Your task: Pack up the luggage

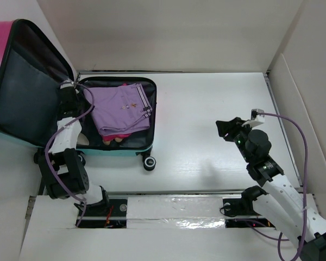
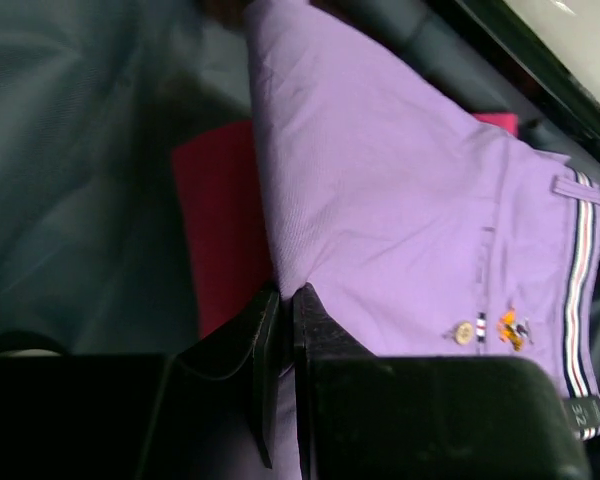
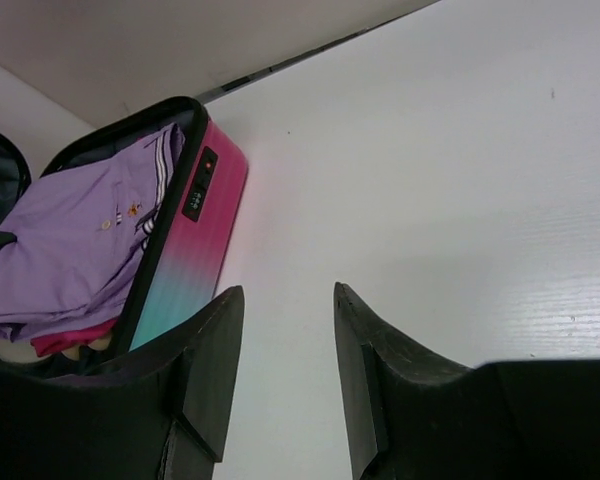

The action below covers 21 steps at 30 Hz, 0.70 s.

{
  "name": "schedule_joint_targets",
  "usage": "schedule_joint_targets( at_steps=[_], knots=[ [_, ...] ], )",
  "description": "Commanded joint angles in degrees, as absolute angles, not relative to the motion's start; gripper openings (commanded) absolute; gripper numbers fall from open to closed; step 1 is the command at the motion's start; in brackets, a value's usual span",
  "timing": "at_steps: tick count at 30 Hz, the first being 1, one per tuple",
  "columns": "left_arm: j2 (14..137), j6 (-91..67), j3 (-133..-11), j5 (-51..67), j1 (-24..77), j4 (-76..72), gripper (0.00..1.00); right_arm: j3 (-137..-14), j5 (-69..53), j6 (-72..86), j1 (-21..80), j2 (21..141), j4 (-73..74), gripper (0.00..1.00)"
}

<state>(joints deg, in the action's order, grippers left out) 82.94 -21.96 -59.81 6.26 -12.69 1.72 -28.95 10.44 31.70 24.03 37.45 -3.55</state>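
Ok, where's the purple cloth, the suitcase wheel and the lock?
purple cloth (image 1: 122, 111): top view, middle of the fold.
suitcase wheel (image 1: 149, 162): top view, its black hub.
lock (image 3: 196, 195): right wrist view, its dials.

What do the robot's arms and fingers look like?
Both the left arm and right arm have white links between black joints, each trailing a purple cable. The fingers are matt black, tapered wedges. A green light glows near the right wrist.

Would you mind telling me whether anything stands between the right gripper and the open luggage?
Nothing visible does. Only bare white table lies between the open right gripper and the luggage, on its pink-teal side wall. The left gripper is inside the case, over the purple garment.
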Motion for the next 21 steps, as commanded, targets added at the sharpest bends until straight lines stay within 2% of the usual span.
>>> schedule_joint_targets(
  at_steps=[1,3,5,8,9,11,12,13,14,15,17,18,21],
  knots=[
    [83.14,-20.21,-63.46,4.04,-16.95,-0.17,0.0,-28.83,8.97,30.5,23.82,37.0,-6.77,0.47],
    [84.45,-18.65,-63.81,5.1,-17.67,-0.18,0.0,-28.92,8.26,30.41,23.82,37.35,-6.77,0.47],
    [87.18,-18.19,-65.82,3.35,-17.67,3.58,0.09,-28.92,7.3,30.06,23.82,37.62,-7.03,0.48],
    [86.14,-19.24,-64.78,0.81,-17.67,3.52,0.3,-29.44,5.81,29.8,23.82,38.58,-7.03,0.48],
    [85.09,-19.77,-64.25,0.53,-17.67,3.17,0.43,-29.53,5.45,29.71,23.82,38.76,-6.94,0.48],
    [81.31,-20.56,-63.55,-2.19,-17.67,3.16,0.53,-29.71,4.31,29.45,23.82,39.02,-6.86,0.38],
    [79.99,-20.91,-63.63,-2.55,-17.67,3.43,0.55,-29.88,3.96,29.36,23.82,39.02,-6.77,0.29],
    [76.76,-21.44,-63.63,-2.81,-17.67,3.6,0.56,-29.88,3.61,29.27,23.82,38.94,-6.85,0.12],
    [74.9,-21.45,-63.55,-3.51,-17.67,3.95,0.55,-29.88,3.26,29.18,23.82,38.85,-6.77,0.04],
    [72.97,-21.53,-63.54,-4.3,-16.8,4.13,0.5,-29.97,3.16,29.18,23.82,38.76,-6.68,0.0],
    [66.4,-21.36,-63.02,-7.97,-14.78,5.18,0.4,-29.97,2.64,28.83,23.82,38.5,-6.42,0.0],
    [64.18,-21.53,-62.76,-8.87,-14.77,5.71,0.27,-30.06,2.55,28.83,23.82,38.5,-6.42,0.0],
    [53.47,-25.21,-60.91,-17.1,-14.24,9.13,0.0,-29.97,2.2,28.65,23.82,37.88,-6.42,0.0]
  ],
)
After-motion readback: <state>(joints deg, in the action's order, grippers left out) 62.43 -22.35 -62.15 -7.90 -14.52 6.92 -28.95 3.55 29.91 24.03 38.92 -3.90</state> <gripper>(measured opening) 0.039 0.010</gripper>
